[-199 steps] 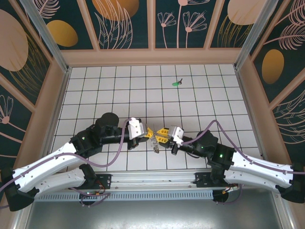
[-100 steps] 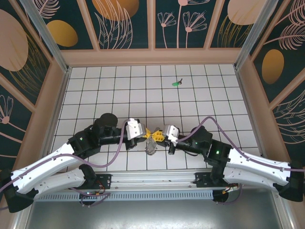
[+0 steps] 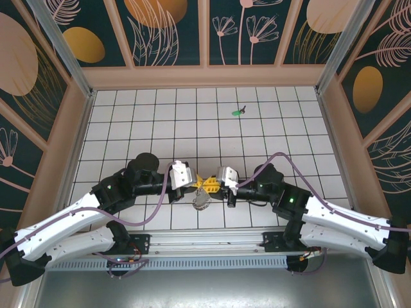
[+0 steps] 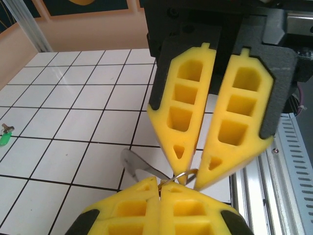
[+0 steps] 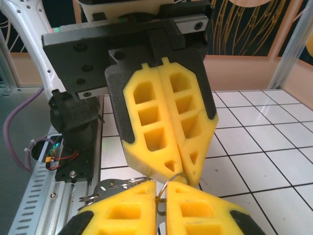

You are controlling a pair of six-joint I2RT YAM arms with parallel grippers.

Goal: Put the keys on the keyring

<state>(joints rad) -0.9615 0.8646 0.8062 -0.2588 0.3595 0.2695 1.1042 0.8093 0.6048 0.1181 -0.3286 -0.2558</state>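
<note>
Left gripper (image 3: 201, 183) and right gripper (image 3: 214, 186) meet tip to tip high over the near tiles, both clamped on the keyring (image 5: 169, 184). Left fingers are pressed flat together, right fingers pinch the thin wire with a sliver of gap. A metal bunch (image 3: 202, 201) hangs under the tips. The green key (image 3: 237, 112) lies well apart on the far tiles, untouched. Step looks like two-handed holding or prising of the ring, key not yet fetched. Next move likely needs one gripper to hold the ring alone while the other lets go and reaches for the key — slip risk on that thin wire
</note>
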